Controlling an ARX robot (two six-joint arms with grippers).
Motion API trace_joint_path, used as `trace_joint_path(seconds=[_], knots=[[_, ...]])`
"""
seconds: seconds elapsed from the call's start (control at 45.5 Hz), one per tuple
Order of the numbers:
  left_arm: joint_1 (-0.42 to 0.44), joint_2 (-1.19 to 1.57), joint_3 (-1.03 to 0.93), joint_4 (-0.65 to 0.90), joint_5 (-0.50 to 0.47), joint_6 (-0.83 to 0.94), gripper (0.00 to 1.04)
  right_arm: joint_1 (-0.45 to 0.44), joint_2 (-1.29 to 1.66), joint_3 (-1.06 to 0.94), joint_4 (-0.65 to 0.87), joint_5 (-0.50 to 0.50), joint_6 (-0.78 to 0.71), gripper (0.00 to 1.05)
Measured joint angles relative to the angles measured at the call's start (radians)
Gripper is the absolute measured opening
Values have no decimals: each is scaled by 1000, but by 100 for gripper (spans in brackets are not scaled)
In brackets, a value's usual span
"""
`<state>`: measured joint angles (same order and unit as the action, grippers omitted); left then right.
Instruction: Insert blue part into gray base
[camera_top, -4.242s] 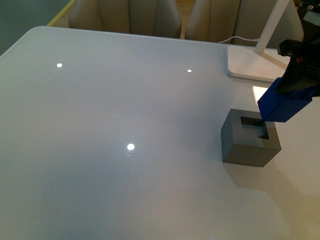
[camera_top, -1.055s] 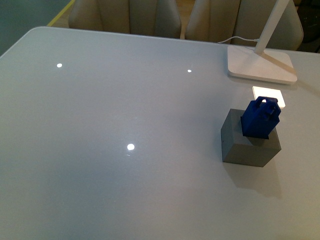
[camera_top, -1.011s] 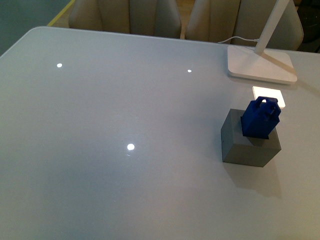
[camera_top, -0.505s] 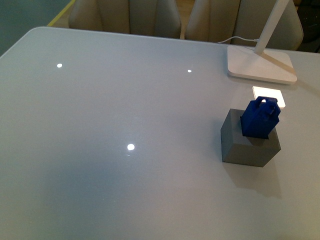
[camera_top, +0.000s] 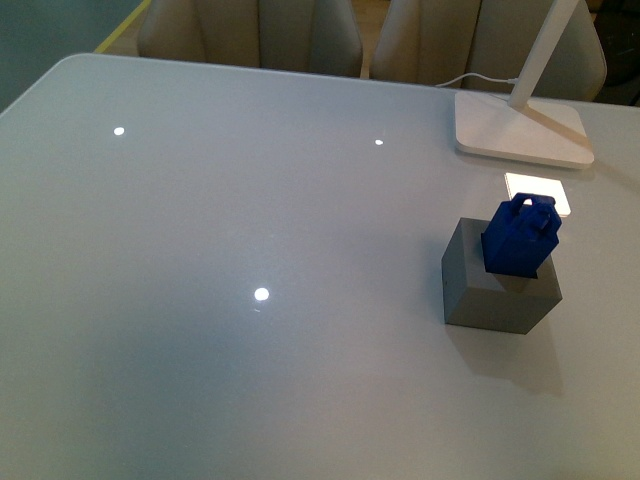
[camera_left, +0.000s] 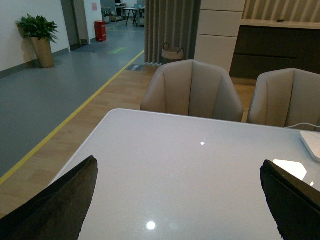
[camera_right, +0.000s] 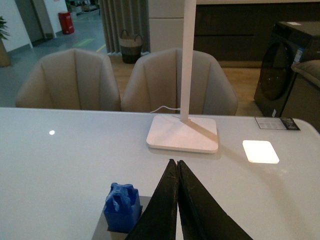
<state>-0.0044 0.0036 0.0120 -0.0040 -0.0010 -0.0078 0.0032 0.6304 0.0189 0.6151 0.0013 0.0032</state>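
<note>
The blue part (camera_top: 519, 239) stands upright in the top of the gray base (camera_top: 497, 290) at the table's right side, loop handle up, most of its body above the cube's top face. Neither arm shows in the front view. In the right wrist view the blue part (camera_right: 121, 207) sits on the gray base (camera_right: 105, 231), and my right gripper (camera_right: 176, 165) is shut and empty, beside and apart from the part. My left gripper (camera_left: 180, 200) is open and empty over bare table, far from both.
A white lamp base (camera_top: 521, 131) with its slanted stem stands at the back right, with a bright light patch (camera_top: 538, 192) on the table just behind the cube. Beige chairs (camera_top: 258, 35) line the table's far edge.
Four seconds ago my right gripper held the blue part above the gray base. It has let go and left the front view. Over the last second nothing on the table has moved.
</note>
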Motion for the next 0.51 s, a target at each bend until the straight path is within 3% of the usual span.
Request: trace_joint_path(seconds=[0.505], knots=[[0,0,0,0,0,0,97,0,-329,-1,-312,0,0,2]])
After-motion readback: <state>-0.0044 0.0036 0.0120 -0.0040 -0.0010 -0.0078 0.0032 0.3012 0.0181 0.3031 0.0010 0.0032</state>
